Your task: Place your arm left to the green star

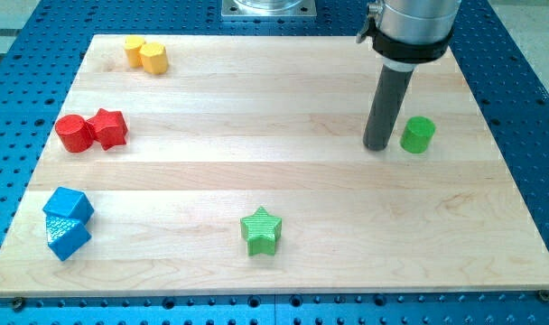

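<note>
Nearest the view's bottom: pale wooden board (pixel 283 181) with plank seams, lying on a blue perforated metal table (pixel 527 90); board is the only thing holding anything, all blocks sit on its top, none stacked.

Arm: grey cylindrical housing at view's top right, straight dark rod below it, my tip (pixel 377 147) down on the board in the right half, just beside the green cylinder block (pixel 418 134), on its left, a thin gap showing. No gripper on this rig, so nothing to open, close or grip.

Blue pair at lower left: blue cube-like block (pixel 69 206) touching a second blue angular block (pixel 68 236) below it.

Red pair at mid left: red cylinder block (pixel 72 133) touching red angular block (pixel 108 128).

Green star block (pixel 261 230) alone at bottom centre, well apart from my tip, which is up and to its right.

Yellow pair at top left: two small yellow blocks (pixel 145 54) touching, right one hexagonal, left one's shape unclear
</note>
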Robot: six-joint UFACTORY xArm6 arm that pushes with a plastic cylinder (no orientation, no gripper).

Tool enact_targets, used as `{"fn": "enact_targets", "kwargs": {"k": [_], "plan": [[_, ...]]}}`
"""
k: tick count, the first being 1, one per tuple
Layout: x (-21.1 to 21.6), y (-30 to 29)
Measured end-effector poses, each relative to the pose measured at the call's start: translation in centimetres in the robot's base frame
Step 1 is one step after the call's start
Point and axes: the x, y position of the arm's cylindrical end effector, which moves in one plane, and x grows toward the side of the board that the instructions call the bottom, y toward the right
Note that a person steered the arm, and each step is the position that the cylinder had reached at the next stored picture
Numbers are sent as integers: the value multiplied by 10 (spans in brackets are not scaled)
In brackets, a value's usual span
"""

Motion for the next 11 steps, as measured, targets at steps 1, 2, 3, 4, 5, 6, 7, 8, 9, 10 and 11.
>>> {"fn": "enact_targets", "kwargs": {"k": [1, 2, 3, 4, 5, 6, 7, 8, 9, 10, 11], "plan": [[-6, 54], [-11, 51], [-11, -16], [-11, -121], [-10, -196], [0, -217], [23, -223], [36, -250], [39, -263], [49, -290], [106, -294]]}}
